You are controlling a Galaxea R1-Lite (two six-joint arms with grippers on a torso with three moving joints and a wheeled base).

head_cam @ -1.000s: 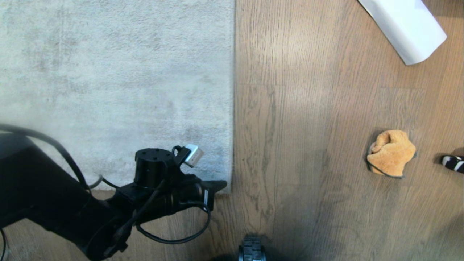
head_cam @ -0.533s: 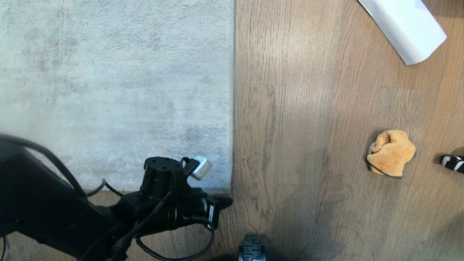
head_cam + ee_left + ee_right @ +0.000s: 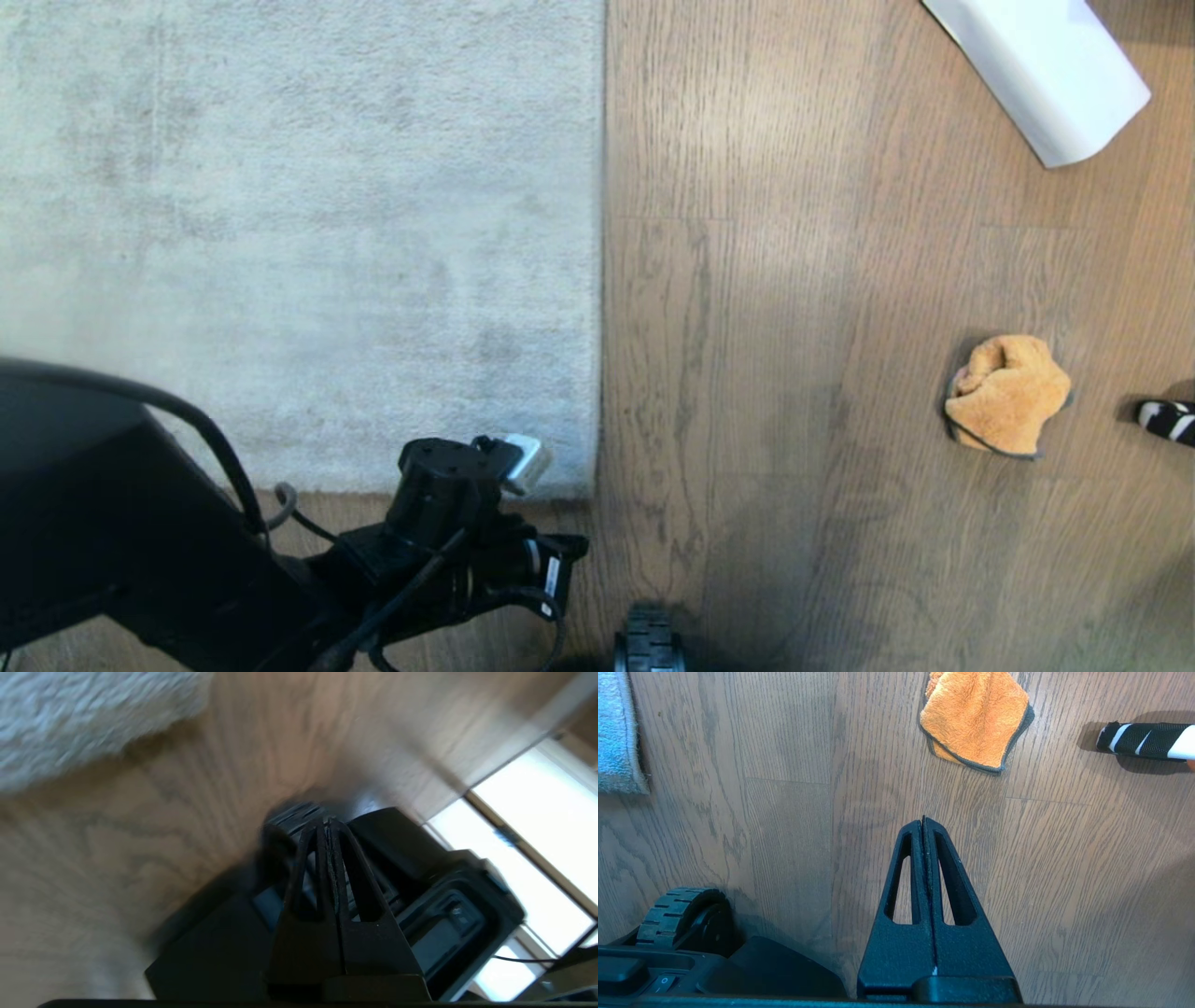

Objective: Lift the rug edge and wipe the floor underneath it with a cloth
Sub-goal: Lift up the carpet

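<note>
Beside the near corner of the rug edge [image 3: 583, 471], the left tool [image 3: 574, 546] hovers over the floor [image 3: 766, 327], fingers pressed together and empty. Well to the right lies the cloth [image 3: 1006, 394], nearer the right tool [image 3: 923, 821], also closed.

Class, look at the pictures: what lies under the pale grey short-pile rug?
The pale grey short-pile rug lies flat on the brown wood-grain plank floor. The planks run up to its edge; whatever is beneath stays hidden, since no corner is lifted.
</note>
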